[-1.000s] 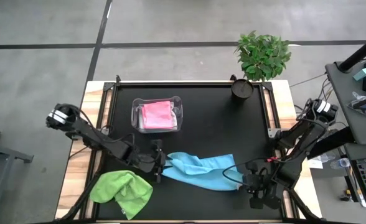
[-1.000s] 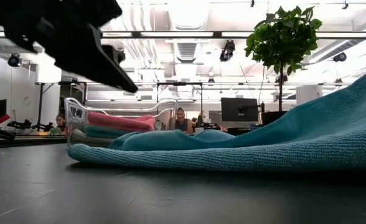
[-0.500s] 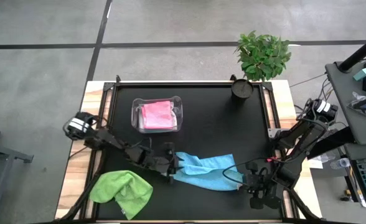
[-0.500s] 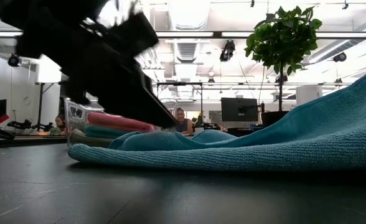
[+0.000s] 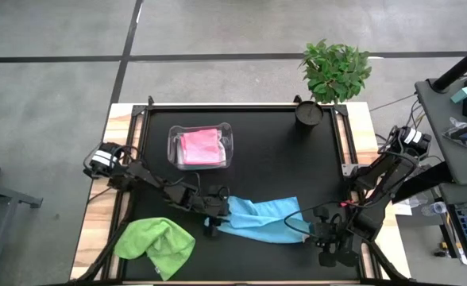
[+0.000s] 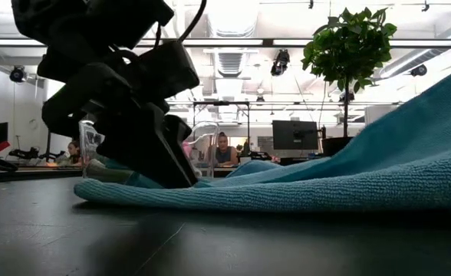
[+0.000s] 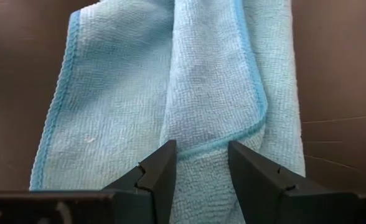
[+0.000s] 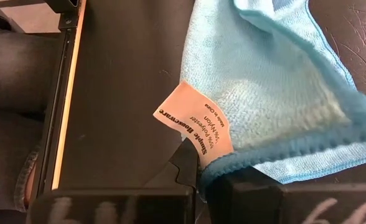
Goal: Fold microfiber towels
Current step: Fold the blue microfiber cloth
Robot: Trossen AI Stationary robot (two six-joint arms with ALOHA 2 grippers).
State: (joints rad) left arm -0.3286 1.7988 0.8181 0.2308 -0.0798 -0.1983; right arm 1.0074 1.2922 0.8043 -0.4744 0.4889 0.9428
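Note:
A light blue microfiber towel (image 5: 261, 218) lies bunched on the black table near its front edge. My left gripper (image 5: 216, 218) stands open at the towel's left end, with a folded, hemmed ridge (image 7: 203, 140) running between its fingers. My right gripper (image 5: 317, 230) is shut on the towel's right corner, beside a white label (image 8: 194, 126). A lime green towel (image 5: 156, 242) lies crumpled at the front left. A pink towel (image 5: 200, 145) rests folded in the clear tub (image 5: 173, 151). My left gripper slants down from the table's left, its open fingertips (image 6: 176, 178) low on the towel's left end (image 7: 139, 81). I cannot tell whether they touch the cloth. My right gripper pinches the towel's hemmed corner (image 8: 245, 158) next to the label between its two fingers. That corner is raised, and the cloth slopes down from it (image 6: 409, 123) to the table.
A potted plant (image 5: 335, 70) and a black pot (image 5: 308, 113) stand at the far right corner. Bare black table (image 5: 281, 159) lies between the tub and the blue towel. People sit at desks in the room beyond the table.
My left gripper has gone toward the table's right edge and down, tipping more steeply, and now stands at the blue towel's left end. The gap between its fingers looks unchanged.

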